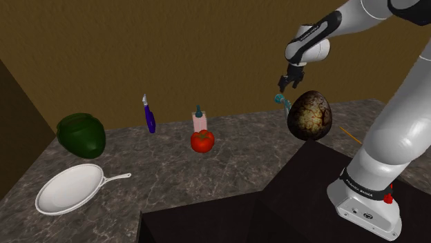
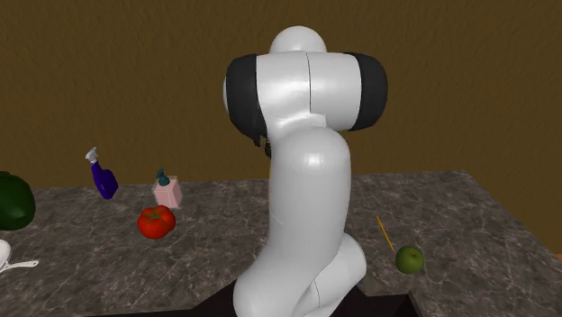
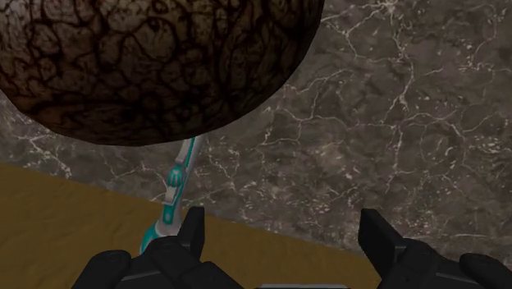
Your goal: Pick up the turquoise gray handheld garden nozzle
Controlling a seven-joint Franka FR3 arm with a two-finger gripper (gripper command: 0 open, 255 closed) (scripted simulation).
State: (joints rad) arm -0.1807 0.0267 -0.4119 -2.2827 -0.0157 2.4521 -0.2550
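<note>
From my station the gripper (image 3: 282, 215) hangs with its jaws spread wide and nothing between them, poised above the counter's (image 3: 394, 123) back edge, I judge to line up a descent. The nozzle (image 3: 175, 185) is a slim turquoise and grey stick close to the wall (image 3: 66, 213), crowded by a big dark veined egg (image 3: 156, 66) that hides its far end. Its long axis runs from under the egg towards my hand, and its near end lies just outside one finger rather than in the gap. In the shoulder view the nozzle (image 1: 280, 99) sits just below the gripper (image 1: 284, 86), beside the egg (image 1: 311, 116). I cannot tell which end is the head.
</note>
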